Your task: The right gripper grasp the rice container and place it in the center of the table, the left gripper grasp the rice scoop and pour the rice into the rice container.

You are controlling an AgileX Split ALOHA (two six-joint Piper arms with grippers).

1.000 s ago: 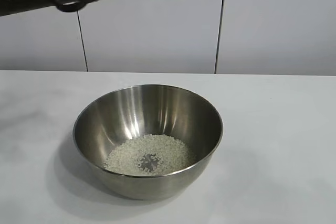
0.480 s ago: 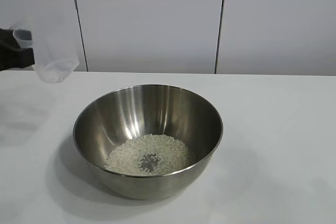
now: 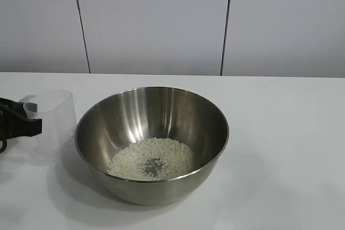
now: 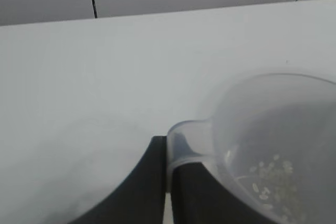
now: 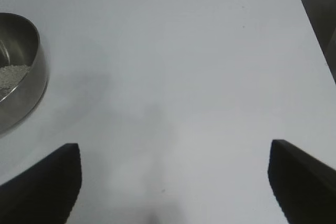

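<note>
Left gripper [image 4: 167,182], jaws clamped on the little tab handle of the rice scoop [image 3: 53,117], holds the cup upright at the left edge of the exterior view, just beside the rice container [image 3: 152,144] and low over the table [image 3: 291,133]. Scoop: clear thin plastic, judged light and fairly stiff but slippery; the tab is the one sound place to grip. A few grains cling to its floor in the left wrist view. Bowl: shiny steel, deep, likely the heavier item, best taken by the rim; it sits mid-table with the rice [image 3: 153,158] heaped in its bottom. Right gripper [image 5: 173,182]: fingers wide apart, empty, well clear of the bowl.
</note>
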